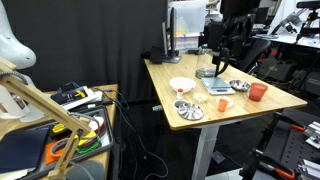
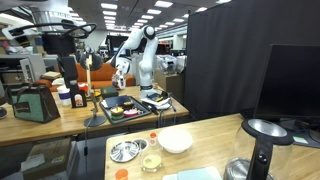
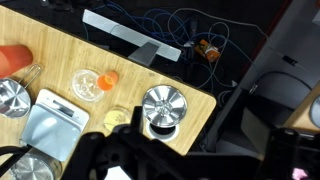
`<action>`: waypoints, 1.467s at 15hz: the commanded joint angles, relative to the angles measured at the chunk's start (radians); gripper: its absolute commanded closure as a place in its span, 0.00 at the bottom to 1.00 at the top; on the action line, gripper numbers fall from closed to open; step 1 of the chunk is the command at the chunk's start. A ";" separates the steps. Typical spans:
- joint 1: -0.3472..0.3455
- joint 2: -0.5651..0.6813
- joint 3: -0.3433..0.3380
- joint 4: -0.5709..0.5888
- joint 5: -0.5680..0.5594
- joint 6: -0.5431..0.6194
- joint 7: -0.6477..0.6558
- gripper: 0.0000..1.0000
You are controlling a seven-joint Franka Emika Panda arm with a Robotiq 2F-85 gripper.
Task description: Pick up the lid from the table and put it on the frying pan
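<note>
The lid (image 1: pixel 189 110) is a silvery disc with a knob, lying on the wooden table near its front corner. It also shows in an exterior view (image 2: pixel 125 150) and in the wrist view (image 3: pixel 163 105). The frying pan (image 1: pixel 240 86) is a small shiny pan beside the orange cup; the wrist view shows it at the left edge (image 3: pixel 12 98). My gripper (image 1: pixel 222 66) hangs high near the front edge of the table, well apart from the lid. Its fingers look spread and empty. In the wrist view the gripper (image 3: pixel 195 150) is only a dark shape along the bottom.
A white bowl (image 1: pixel 181 85) stands behind the lid. An orange cup (image 1: pixel 258 92), a grey scale (image 1: pixel 220 88), a clear dish (image 3: pixel 88 85) and a small orange piece (image 3: pixel 110 77) also share the table (image 1: pixel 160 75). Cables lie on the floor beyond the table edge.
</note>
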 commanded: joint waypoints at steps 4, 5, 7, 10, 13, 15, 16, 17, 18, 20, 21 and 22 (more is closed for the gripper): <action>-0.035 0.283 -0.024 0.114 -0.116 0.051 0.029 0.00; -0.030 0.328 -0.040 0.136 -0.110 0.062 0.030 0.00; -0.020 0.406 -0.068 0.177 -0.095 0.073 0.030 0.00; 0.002 0.498 -0.103 0.229 -0.075 0.060 -0.009 0.00; 0.017 0.485 -0.122 0.199 -0.090 0.078 0.011 0.00; 0.020 0.476 -0.121 0.198 -0.091 0.078 0.012 0.00; 0.021 0.473 -0.121 0.198 -0.091 0.077 0.012 0.00; 0.021 0.471 -0.121 0.197 -0.091 0.077 0.012 0.00; 0.021 0.471 -0.122 0.196 -0.091 0.077 0.012 0.00; 0.021 0.471 -0.122 0.196 -0.091 0.077 0.012 0.00; 0.021 0.471 -0.123 0.196 -0.091 0.077 0.012 0.00; 0.021 0.478 -0.123 0.201 -0.084 0.082 0.009 0.00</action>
